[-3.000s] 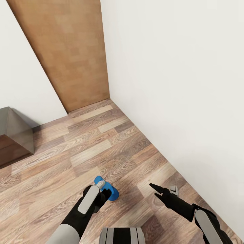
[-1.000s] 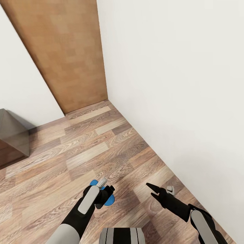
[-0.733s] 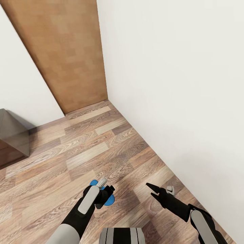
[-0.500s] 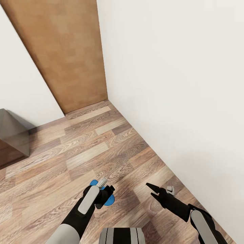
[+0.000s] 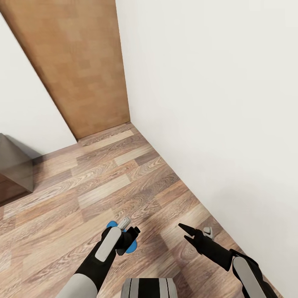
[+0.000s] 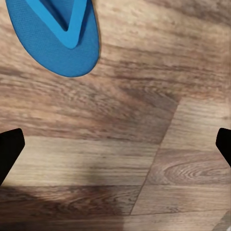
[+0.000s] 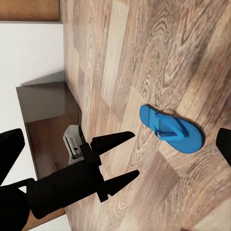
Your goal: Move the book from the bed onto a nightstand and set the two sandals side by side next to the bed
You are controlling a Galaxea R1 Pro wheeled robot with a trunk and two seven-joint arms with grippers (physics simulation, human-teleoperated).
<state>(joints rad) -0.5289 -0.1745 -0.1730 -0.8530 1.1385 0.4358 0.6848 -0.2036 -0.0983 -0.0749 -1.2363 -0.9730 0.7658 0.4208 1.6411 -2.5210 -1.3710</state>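
One bright blue sandal (image 6: 50, 33) lies flat on the wood-plank floor. In the head view the sandal (image 5: 111, 225) peeks out from under my left gripper (image 5: 130, 238), which hovers right above it. The left gripper (image 6: 115, 144) is open, with bare floor between its fingertips (image 6: 9, 149). The right wrist view shows the same left gripper (image 7: 130, 156) with its fingers spread, apart from the sandal (image 7: 171, 130). My right gripper (image 5: 182, 231) is open and empty, a little to the right near the wall. A dark brown nightstand (image 5: 14, 165) stands at the left. The book and the bed are out of view.
A white wall (image 5: 215, 103) runs along the right, close to my right arm. A brown wooden door (image 5: 78, 66) closes the far corner. Wood-plank floor (image 5: 116, 174) stretches between the nightstand (image 7: 48, 110) and the wall.
The whole picture has drifted slightly left, so the camera moved. Compared with 3 s ago, more of the sandal is hidden under my left gripper. Both grippers have stayed open.
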